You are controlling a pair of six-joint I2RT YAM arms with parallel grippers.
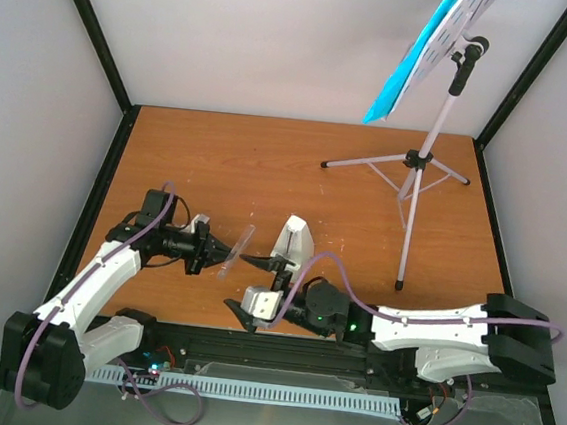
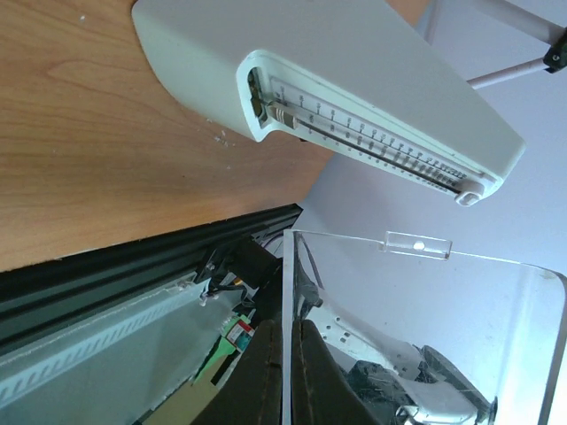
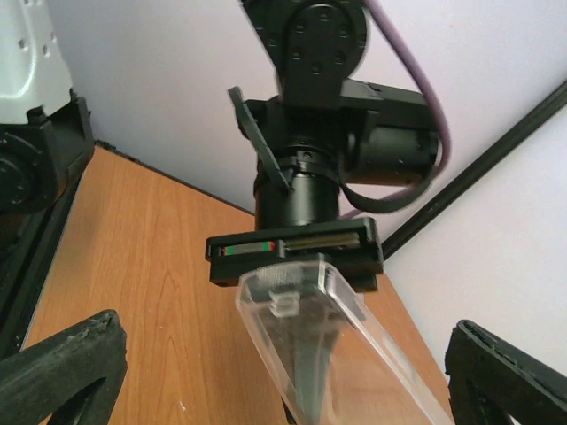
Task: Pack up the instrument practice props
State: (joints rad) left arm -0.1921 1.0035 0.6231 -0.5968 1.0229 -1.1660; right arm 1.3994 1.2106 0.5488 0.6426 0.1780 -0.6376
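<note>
Left gripper (image 1: pixel 224 259) is clamped tight on the clear cover (image 1: pixel 244 241), held just left of the metronome (image 1: pixel 296 242), its long axis slanting up toward it, so refitting looks like a short rightward carry. Right gripper (image 1: pixel 236 283) gapes wide and empty just in front of the metronome. One metronome, one cover, one music stand (image 1: pixel 424 166) well behind it to the right, blue sheet-music pages (image 1: pixel 402 78) uncountable.

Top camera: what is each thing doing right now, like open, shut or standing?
metronome: upright, cover off.
left fingers: shut on the clear cover.
clear cover: off the metronome, held.
right fingers: wide open, empty.
music stand: standing, legs spread.
blue pages: resting on the music stand.
</note>
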